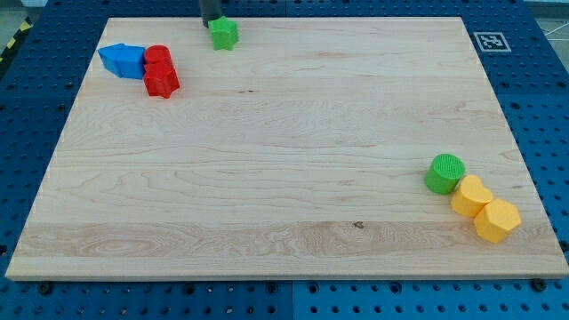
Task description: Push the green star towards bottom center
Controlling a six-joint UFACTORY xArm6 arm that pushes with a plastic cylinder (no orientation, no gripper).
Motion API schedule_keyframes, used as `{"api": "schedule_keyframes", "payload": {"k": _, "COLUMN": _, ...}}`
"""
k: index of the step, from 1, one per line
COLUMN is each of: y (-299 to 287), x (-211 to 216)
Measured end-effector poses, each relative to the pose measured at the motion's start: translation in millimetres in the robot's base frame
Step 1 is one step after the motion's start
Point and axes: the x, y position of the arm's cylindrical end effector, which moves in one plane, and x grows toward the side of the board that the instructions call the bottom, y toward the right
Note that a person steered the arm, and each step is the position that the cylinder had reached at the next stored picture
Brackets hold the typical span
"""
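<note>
Hand: none fitted; rod only, my tip (211,24) at the view's top edge, just beside the green star (223,34) on its upper-left. Green star: near desk (267,160) top edge, left of centre. Red blocks (160,71) and blue blocks (122,60): touching, upper left.

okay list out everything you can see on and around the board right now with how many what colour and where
board: 1, light wood, fills most of the view
green star: 1, green, top edge, left of centre
blue blocks: 2, blue, top left
red blocks: 2, red, touching the blue blocks' right side
green cylinder: 1, green, lower right
yellow blocks: 2, yellow, lower right, beside the cylinder
marker tag: 1, black and white, top right, off the board
my tip: 1, dark, just up-left of the green star
</note>
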Motion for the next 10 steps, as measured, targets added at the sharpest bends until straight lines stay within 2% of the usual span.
{"api": "schedule_keyframes", "payload": {"k": 2, "y": 9, "x": 5}}
{"api": "schedule_keyframes", "payload": {"k": 8, "y": 48, "x": 63}}
{"api": "schedule_keyframes", "payload": {"k": 10, "y": 34, "x": 42}}
